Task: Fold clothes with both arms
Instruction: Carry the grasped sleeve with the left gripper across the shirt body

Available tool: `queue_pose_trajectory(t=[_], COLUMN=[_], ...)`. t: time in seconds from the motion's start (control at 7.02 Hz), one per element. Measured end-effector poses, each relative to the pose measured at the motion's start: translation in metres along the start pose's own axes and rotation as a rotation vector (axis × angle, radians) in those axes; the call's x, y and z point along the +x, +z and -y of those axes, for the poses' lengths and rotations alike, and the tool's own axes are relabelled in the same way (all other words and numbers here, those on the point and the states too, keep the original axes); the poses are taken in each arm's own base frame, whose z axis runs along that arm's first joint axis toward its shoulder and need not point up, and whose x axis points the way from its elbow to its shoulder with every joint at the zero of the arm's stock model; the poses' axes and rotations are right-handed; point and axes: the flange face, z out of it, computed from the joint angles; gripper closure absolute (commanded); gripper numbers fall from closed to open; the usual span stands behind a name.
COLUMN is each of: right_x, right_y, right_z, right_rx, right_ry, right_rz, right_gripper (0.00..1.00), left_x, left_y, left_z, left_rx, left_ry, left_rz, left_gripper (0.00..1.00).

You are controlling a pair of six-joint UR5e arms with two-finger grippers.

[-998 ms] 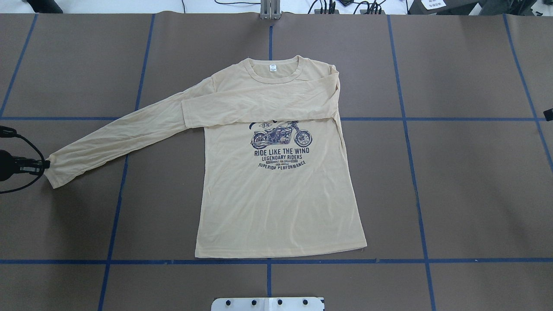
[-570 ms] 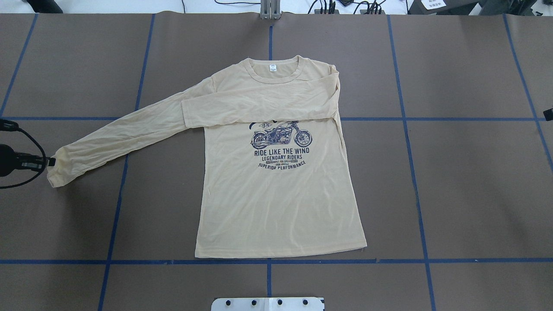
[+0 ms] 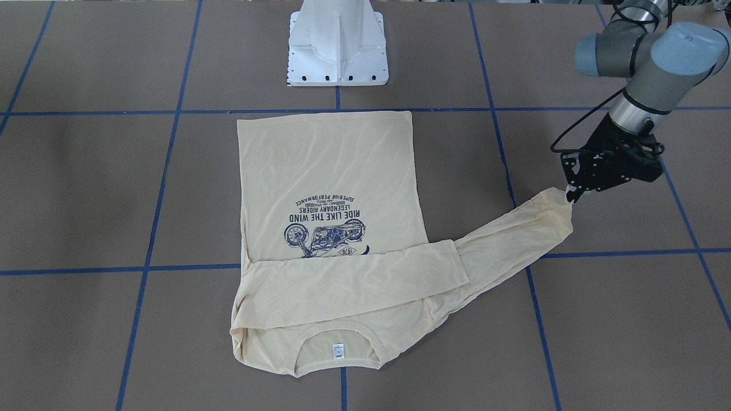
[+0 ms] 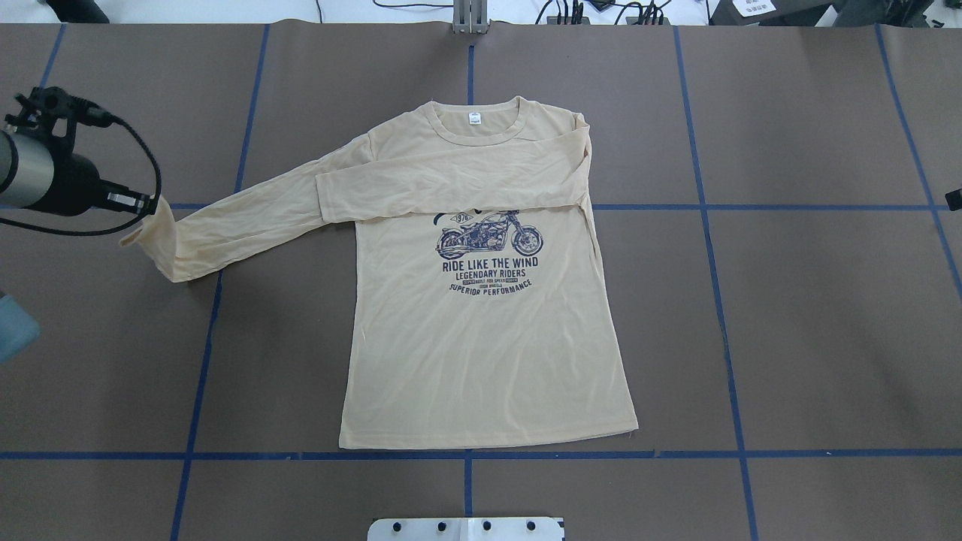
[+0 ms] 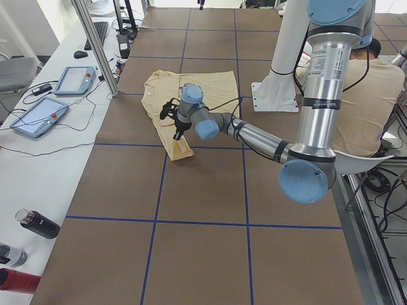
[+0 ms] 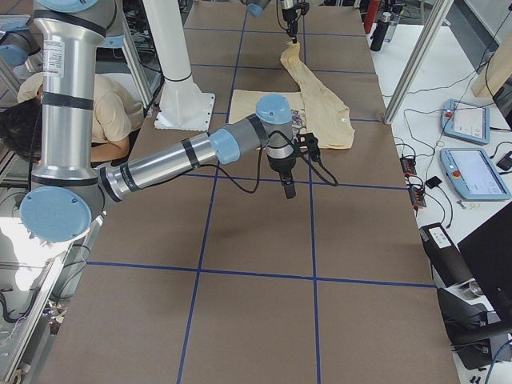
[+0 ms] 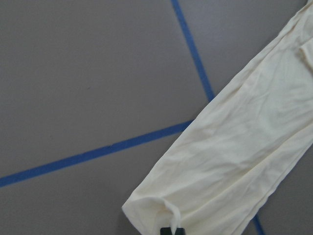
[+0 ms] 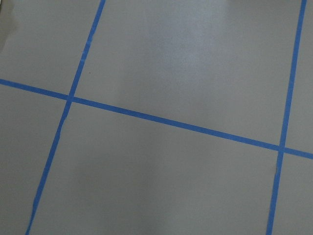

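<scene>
Left arm: comes in at the table's left edge, gripper pointing nearly straight down, tip aimed at the table.
Left jaws: closed on the cuff of the outstretched sleeve. The wrist view shows cloth bunched against the black tip.
Cuff: raised off the table and drooping from the grip. The rest of that sleeve sags back down onto the table.
Sleeve axis: runs from the jaws rightward and slightly away from the robot, up to the shoulder beside the neck.
Shirt: flat at the table's middle, print up, neck on the far side, hem toward the robot's base.
Other sleeve: already laid across the chest, just above the motorcycle print, its open end pointing to the robot's left.
Deciding relation: the shirt's body lies to the right of the left jaws, along much the same line as the sleeve. The likely next move is to carry the cuff rightward over the chest.
Nearer arm: the left, since it has the cloth in hand.
Right arm: well apart from the shirt on the robot's right. Its wrist view shows only table and blue tape.
Right jaws: point down above the table. I cannot tell whether they are open or closed.
</scene>
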Motion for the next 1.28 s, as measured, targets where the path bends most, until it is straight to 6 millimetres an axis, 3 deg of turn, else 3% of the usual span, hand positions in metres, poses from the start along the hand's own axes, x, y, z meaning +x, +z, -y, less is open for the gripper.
queue_pose_trajectory(t=[0.29, 0.43, 0.57, 0.86, 1.14, 1.28], right_x=[0.000, 0.000, 0.000, -0.001, -0.001, -0.001], right_y=[0.000, 0.000, 0.000, -0.001, -0.001, 0.000], right_z=[0.000, 0.000, 0.001, 0.002, 0.003, 0.003], right_rx=[0.000, 0.001, 0.002, 0.004, 0.003, 0.003], right_ry=[0.001, 0.001, 0.001, 0.000, 0.001, 0.002], right_rz=[-0.001, -0.001, -0.001, -0.001, -0.001, -0.001], right_gripper=[0.00, 0.00, 0.00, 0.00, 0.00, 0.00], left_x=[0.090, 0.132, 0.172, 0.252, 0.343, 0.388], left_y=[-0.047, -0.063, -0.066, -0.050, -0.013, 0.016], left_z=[0.069, 0.096, 0.121, 0.172, 0.219, 0.236], left_rx=[-0.039, -0.056, -0.069, -0.099, -0.146, -0.154], left_ry=[-0.031, -0.063, -0.110, -0.190, -0.280, -0.343], left_rz=[0.024, 0.021, 0.009, -0.007, -0.008, -0.013], left_gripper=[1.00, 1.00, 1.00, 1.00, 1.00, 1.00])
